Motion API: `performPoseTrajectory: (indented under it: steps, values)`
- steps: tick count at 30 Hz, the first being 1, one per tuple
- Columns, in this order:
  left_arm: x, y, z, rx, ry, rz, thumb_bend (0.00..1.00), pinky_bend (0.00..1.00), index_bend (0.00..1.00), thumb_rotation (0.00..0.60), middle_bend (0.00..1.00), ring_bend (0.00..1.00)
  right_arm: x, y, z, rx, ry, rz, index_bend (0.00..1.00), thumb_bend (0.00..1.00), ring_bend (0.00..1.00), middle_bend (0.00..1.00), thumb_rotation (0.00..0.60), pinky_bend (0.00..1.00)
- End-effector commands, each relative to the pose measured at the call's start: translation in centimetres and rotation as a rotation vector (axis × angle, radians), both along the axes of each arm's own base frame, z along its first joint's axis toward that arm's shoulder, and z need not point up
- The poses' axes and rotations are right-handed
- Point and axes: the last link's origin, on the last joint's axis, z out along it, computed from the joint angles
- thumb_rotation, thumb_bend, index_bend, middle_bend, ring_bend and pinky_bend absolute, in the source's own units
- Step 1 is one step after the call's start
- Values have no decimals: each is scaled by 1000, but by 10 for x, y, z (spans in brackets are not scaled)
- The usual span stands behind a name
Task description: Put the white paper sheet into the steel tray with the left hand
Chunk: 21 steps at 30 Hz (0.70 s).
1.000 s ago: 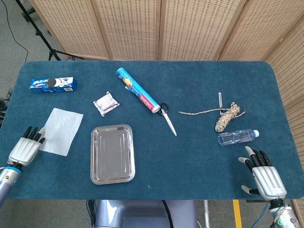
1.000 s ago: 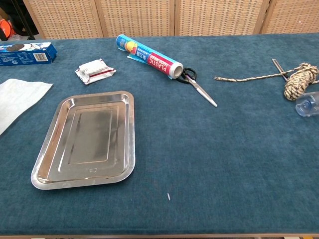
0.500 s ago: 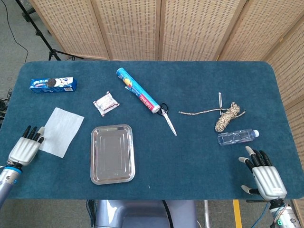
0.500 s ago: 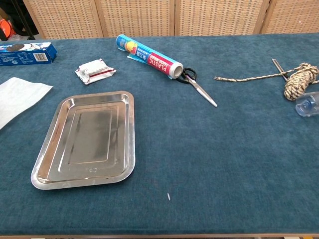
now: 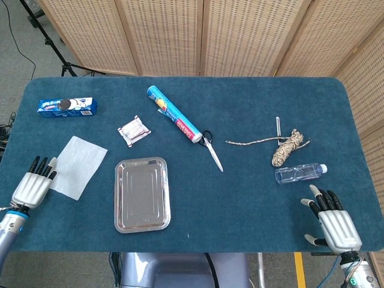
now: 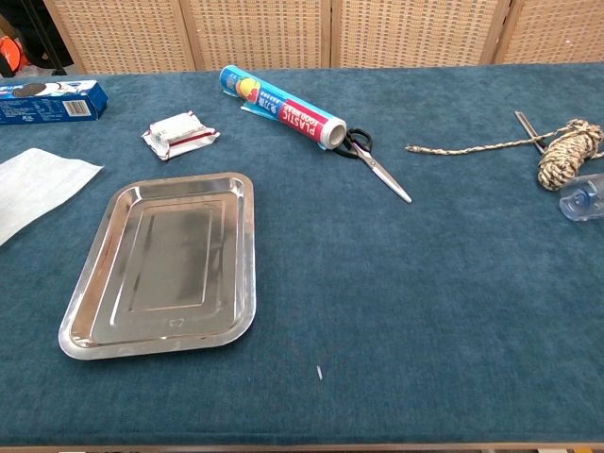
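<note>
The left hand (image 5: 30, 187) is seen in the head view only, at the near left edge of the blue carpeted tabletop (image 5: 252, 204). Its fingers (image 5: 41, 168) are extended and slightly spread; nothing is gripped. The fingertips lie at the near left edge of the flat white paper sheet (image 5: 77, 166), touching or just overlapping it; which cannot be told. The placement is judged to suit sliding or pinching the sheet's edge, since a flat sheet offers no other purchase.

The sheet lies flat on the tabletop, directly ahead of the left fingers. The rectangular steel tray with raised rim (image 5: 142, 194) is empty and sits beyond the sheet on the side away from the left hand, near but not touching it. The task is judged at its start: sheet not yet lifted.

The right hand (image 5: 333, 222) is at the near right edge, palm down, fingers apart, holding nothing; it is judged parked clear, as the task assigns the left.

Well ahead of the left fingers are noted a blue biscuit box (image 5: 67, 107) and a small white wrapped packet (image 5: 134, 129). Further toward the middle lie a blue plastic-wrap roll (image 5: 174, 113) with scissors (image 5: 212, 150) at its end. Ahead of the right fingers lie a coiled rope (image 5: 285, 146) and a clear plastic bottle (image 5: 299, 173).

Risk noted: the thin sheet may crumple or slip when pinched.
</note>
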Motion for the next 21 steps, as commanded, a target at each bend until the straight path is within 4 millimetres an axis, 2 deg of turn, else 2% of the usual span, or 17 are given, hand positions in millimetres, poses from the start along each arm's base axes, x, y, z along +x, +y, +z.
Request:
performPoseTrajectory:
  steps: [1,9,21]
  values:
    - [-1,-1,-2,-15,6,5,369,0,274,600,0,0,0,0,0,0,1,0,228,0,0,0,600,0]
    - [-2,0,-3,-20,25,7,394,0,281,600,0,0,0,0,0,-1,-1,1,228,0,0,0,600,0]
    - [2,1,-7,26,21,-30,475,0,426,600,0,0,1,1,0,0,-3,5,228,0,0,0,600,0]
